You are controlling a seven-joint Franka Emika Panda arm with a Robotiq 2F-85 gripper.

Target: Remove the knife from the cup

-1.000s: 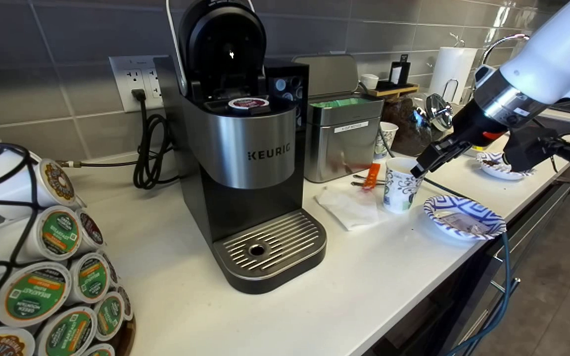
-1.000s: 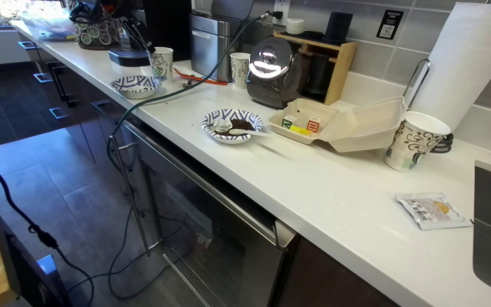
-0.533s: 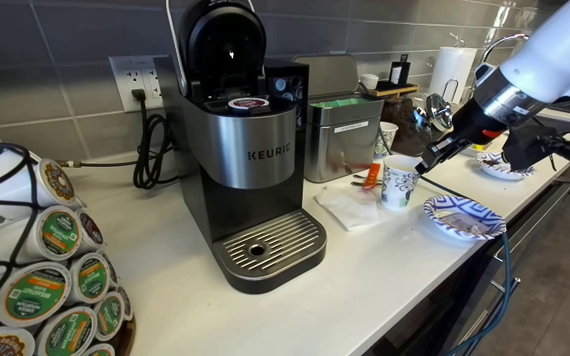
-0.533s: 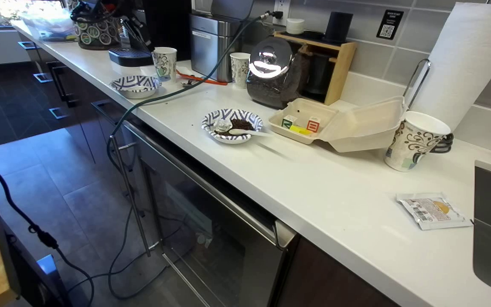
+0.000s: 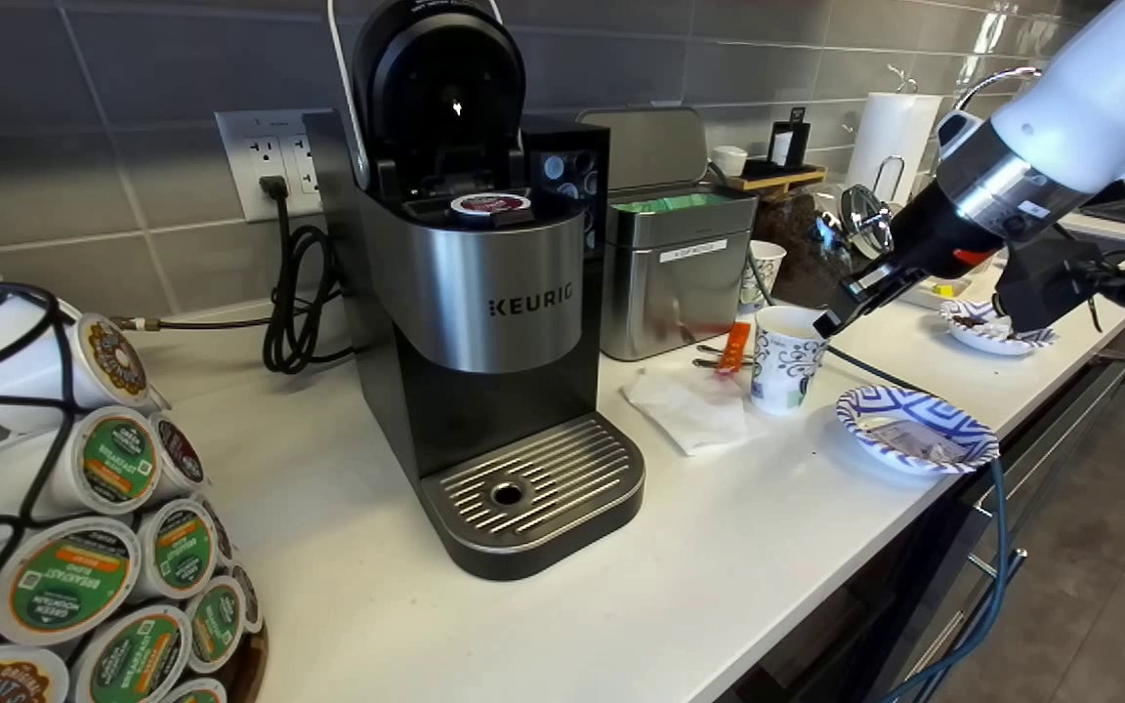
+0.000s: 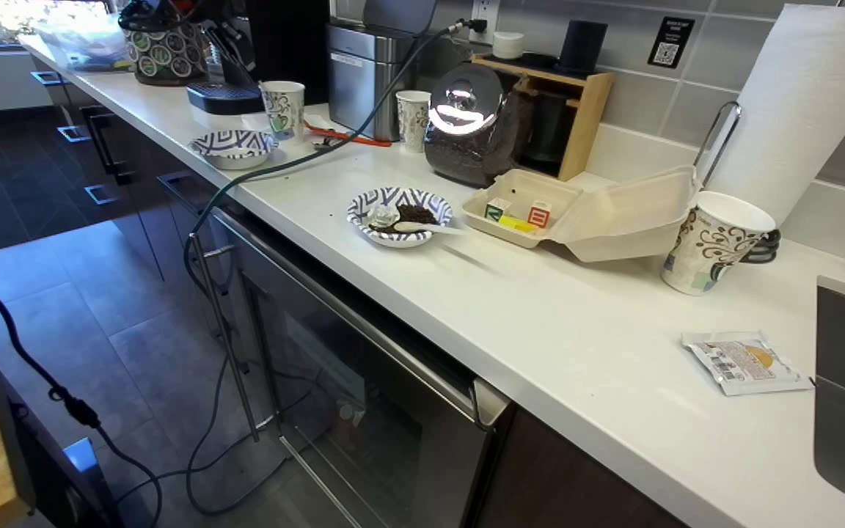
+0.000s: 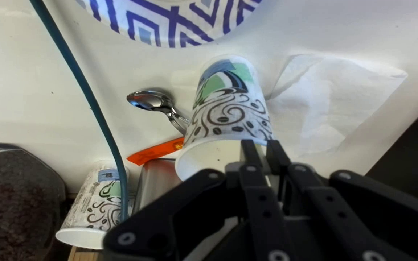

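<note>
The white paper cup (image 5: 785, 366) with brown scrolls and blue-green marks stands upright on the counter. It also shows in an exterior view (image 6: 283, 110) and the wrist view (image 7: 227, 108). My gripper (image 5: 823, 324) is tilted down at the cup's rim. In the wrist view its fingertips (image 7: 261, 148) stand over the cup's mouth. Whether they touch the rim or hold anything between them I cannot tell. I make out no knife in the visible part of the cup; the fingers hide the rest. A flat orange utensil (image 7: 154, 151) lies on the counter beside the cup.
Metal spoons (image 7: 151, 100) and a napkin (image 5: 694, 405) lie beside the cup. A blue-patterned bowl (image 5: 917, 430) stands near the counter's front edge. The coffee machine (image 5: 494, 283), a metal bin (image 5: 680, 278) and a second cup (image 6: 413, 121) stand around. A teal cable (image 7: 82, 79) crosses the counter.
The cup has shifted slightly, leftward in an exterior view, between one second and half a second ago. My gripper has risen a little.
</note>
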